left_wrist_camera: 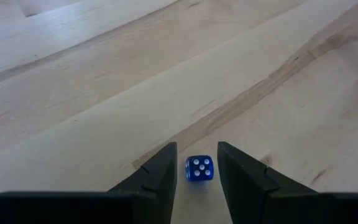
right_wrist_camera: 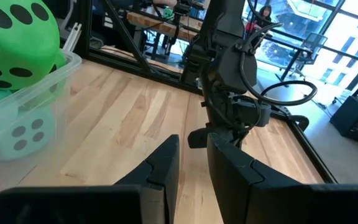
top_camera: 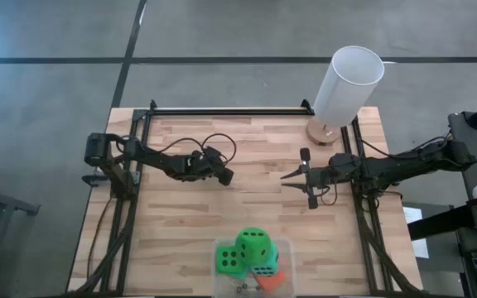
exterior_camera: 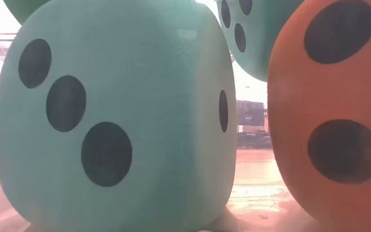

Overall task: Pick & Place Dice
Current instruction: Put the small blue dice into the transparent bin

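Nearest you, at the tabletop's front edge, sits a clear plastic bin with rounded corners, piled with the soft foam dice. Two bright green dice ride on top, a teal die lies under them, and an orange-red die pokes out at the bin's front right corner. From table height you see the teal die right up close, its matt face carrying three black pips on a diagonal, with the orange-red die just beside it and a second teal die behind and above the two.

Farther back, your left hand rests low over the tabletop's middle left. In its wrist view the two dark wedge-shaped fingers stand a little apart, and a small, glossy, translucent blue die with white pips sits on the pale wood planks between the tips. You cannot tell whether either finger touches it; slim gaps show on both sides.

Your right hand points inward from the right at the same depth, well apart from the bin. Its fingers are slightly parted with nothing between them, and they face the left arm across the boards.

Farthest off, a tall white cylinder on a round wooden base stands at the tabletop's back right corner.
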You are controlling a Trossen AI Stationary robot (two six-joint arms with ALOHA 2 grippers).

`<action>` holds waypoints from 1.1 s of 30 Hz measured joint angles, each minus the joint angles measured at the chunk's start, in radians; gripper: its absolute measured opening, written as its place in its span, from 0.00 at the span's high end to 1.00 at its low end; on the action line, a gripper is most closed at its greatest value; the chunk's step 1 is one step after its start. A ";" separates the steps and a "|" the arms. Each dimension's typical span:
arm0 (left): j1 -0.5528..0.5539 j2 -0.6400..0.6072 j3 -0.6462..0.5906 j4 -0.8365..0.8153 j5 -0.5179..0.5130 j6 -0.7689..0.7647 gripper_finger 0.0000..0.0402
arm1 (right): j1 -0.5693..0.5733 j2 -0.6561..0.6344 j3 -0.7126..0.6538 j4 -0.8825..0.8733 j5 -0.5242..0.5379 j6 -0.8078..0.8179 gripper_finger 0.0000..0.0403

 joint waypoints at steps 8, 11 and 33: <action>-0.006 0.000 0.000 0.000 -0.008 0.023 0.70 | 0.000 -0.001 0.000 0.000 0.000 0.001 0.79; -0.006 0.000 0.000 0.000 -0.009 0.023 0.70 | 0.000 -0.001 0.000 0.000 0.000 0.003 0.78; -0.015 0.045 0.001 0.005 -0.016 0.027 0.80 | 0.000 -0.001 0.000 0.003 0.000 0.001 0.83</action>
